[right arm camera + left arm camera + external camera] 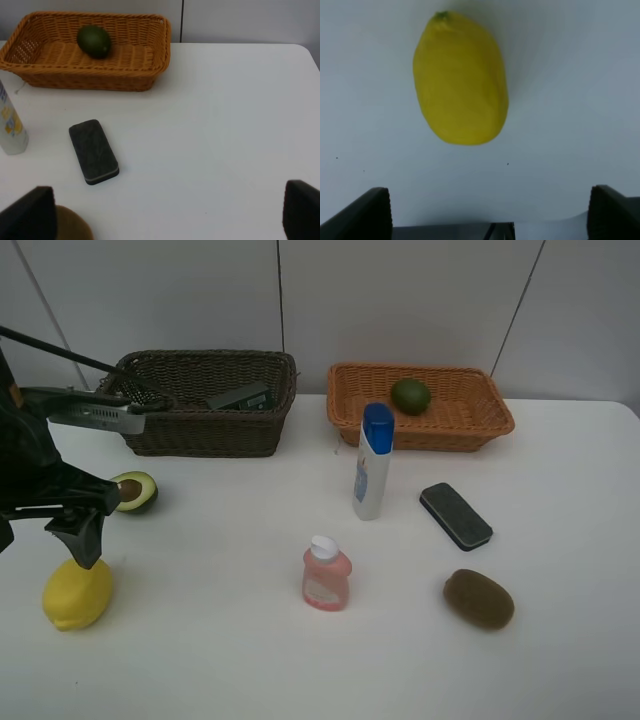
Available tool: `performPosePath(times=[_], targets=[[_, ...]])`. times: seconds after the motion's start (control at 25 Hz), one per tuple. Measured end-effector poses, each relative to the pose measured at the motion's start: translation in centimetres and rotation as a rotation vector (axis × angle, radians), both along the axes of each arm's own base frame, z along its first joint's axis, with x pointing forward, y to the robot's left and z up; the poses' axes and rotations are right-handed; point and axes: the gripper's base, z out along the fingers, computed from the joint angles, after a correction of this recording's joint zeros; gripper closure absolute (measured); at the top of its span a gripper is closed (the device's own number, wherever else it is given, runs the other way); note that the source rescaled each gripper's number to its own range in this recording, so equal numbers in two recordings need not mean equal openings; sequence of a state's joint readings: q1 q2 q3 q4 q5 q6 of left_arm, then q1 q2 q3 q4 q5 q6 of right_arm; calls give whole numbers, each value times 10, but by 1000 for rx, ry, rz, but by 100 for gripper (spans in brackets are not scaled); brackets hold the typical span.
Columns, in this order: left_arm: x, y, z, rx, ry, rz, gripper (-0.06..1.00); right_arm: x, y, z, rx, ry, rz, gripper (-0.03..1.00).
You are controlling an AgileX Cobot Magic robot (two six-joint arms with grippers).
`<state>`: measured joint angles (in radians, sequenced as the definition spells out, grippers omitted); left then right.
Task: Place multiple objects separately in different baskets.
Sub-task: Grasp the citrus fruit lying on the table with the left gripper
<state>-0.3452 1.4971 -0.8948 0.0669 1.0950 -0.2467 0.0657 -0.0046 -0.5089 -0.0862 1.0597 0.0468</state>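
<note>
holding lime (410, 396), tan basket (470, 432), brown basket (205, 433) unclear

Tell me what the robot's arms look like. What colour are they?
The left arm is chunky and black, with a silver-grey metal piece and a thin black cable near it. The left end effector and right end effector each have two blocky black fingers. The rest of the right arm is out of sight.

High overview, left-wrist close-up above lemon (460, 80)
</note>
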Motion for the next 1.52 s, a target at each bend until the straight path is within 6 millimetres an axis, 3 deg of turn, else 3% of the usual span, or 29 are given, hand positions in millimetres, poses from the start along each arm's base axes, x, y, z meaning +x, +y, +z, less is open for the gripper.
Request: performPosePath(times=[0.24, 0.6, 0.72, 0.96, 1.12, 1.36, 1.52], targets=[[6, 8, -11, -6, -7, 51, -5, 0, 0, 0, 0, 0, 0, -3], [9, 8, -12, 25, -65, 406, -5, 0, 0, 0, 0, 0, 0, -3], [13, 9, -13, 23, -106, 340, -5, 0, 0, 0, 0, 0, 0, -3], [19, 5, -13, -45, -137, -19, -5, 0, 0, 0, 0, 0, 0, -3], [16, 3, -15, -73, -115, -48, -5, 0, 0, 0, 0, 0, 0, -3], [2, 11, -37, -30, -90, -75, -5, 0, 0, 0, 0, 0, 0, -3], [-3, 12, -43, -24, -98, 71, -5, 0, 0, 0, 0, 0, 0, -3]])
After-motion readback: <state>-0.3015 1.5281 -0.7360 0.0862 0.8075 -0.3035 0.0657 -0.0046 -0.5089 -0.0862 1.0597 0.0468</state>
